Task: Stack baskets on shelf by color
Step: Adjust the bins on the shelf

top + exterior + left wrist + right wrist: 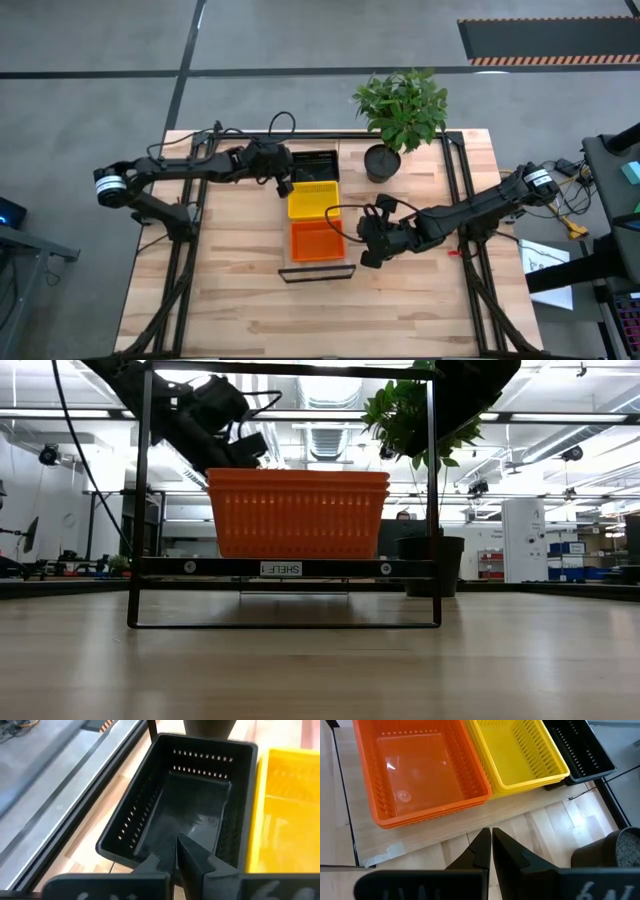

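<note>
The shelf [316, 268] lies along the table's middle with three stacks of baskets in a row on its panel. The black basket [312, 164] sits at the far end, the yellow [313, 200] in the middle, the orange-red [317, 240] at the near end. In the low view the orange-red stack [297, 510] shows two rims, one nested in the other. My left gripper [176, 851] hangs shut above the black basket's [190, 805] left side. My right gripper [490, 839] is shut over the table, just right of the shelf panel [445, 827] and the orange-red basket [425, 770].
A black plant pot [382, 162] with a leafy plant [403, 105] stands at the far right of the shelf; it shows close to my right gripper in the right wrist view [615, 851]. Black frame rails [455, 180] run along both table sides. Bare tabletop lies near the front edge.
</note>
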